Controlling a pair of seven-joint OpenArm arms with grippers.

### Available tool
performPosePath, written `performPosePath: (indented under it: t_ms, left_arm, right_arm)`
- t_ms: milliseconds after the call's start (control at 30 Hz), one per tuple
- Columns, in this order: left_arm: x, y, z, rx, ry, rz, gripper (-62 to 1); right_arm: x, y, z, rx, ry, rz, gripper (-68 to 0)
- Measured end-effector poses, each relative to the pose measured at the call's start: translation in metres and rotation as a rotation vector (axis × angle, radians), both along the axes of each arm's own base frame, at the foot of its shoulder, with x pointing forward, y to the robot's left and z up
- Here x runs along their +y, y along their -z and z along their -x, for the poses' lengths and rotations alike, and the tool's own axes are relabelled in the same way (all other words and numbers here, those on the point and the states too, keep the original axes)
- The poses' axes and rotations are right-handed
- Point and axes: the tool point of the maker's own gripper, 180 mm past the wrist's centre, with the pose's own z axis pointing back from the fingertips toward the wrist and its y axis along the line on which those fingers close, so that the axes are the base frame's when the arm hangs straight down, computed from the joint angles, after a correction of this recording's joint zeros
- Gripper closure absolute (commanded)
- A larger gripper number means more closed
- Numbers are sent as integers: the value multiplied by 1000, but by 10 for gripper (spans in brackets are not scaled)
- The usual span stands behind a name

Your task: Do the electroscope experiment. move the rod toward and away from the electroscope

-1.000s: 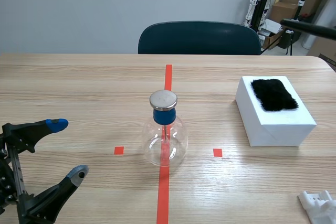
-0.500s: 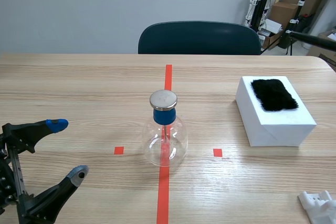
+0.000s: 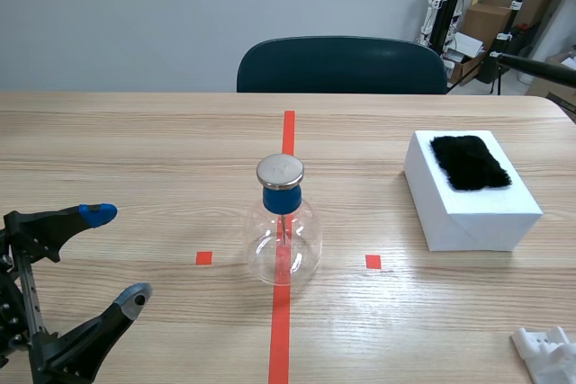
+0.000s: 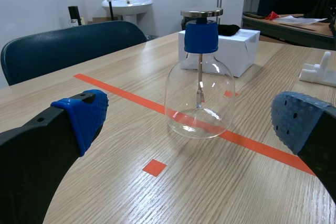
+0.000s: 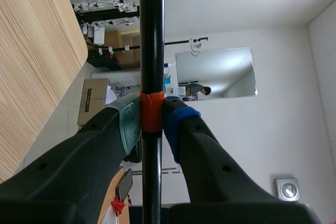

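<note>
The electroscope (image 3: 283, 222) is a clear glass flask with a blue neck and a round metal cap, standing on the orange tape line at the table's middle. In the left wrist view the electroscope (image 4: 200, 77) stands ahead of my open left gripper (image 4: 194, 129). My left gripper (image 3: 110, 254) rests low at the near left, empty. The black rod (image 3: 533, 66) pokes in at the far right edge, high above the table. In the right wrist view my right gripper (image 5: 152, 121) is shut on the black rod (image 5: 151, 35) at its orange band.
A white box (image 3: 470, 191) with a black fur patch (image 3: 468, 162) on top lies right of the flask. A white plastic piece (image 3: 549, 355) sits at the near right corner. A dark chair (image 3: 342, 65) stands behind the table's far edge.
The rod's tip has drawn back to the right, away from the electroscope. The left arm has not moved.
</note>
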Motion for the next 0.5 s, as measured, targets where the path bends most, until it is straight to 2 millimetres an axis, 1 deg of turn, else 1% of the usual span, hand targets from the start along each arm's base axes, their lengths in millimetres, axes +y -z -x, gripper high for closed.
performPosePath:
  t_ms: [500]
  left_arm:
    - [0, 0, 0, 0, 0, 0, -623]
  right_arm:
    - [-1, 0, 0, 1, 7, 0, -4]
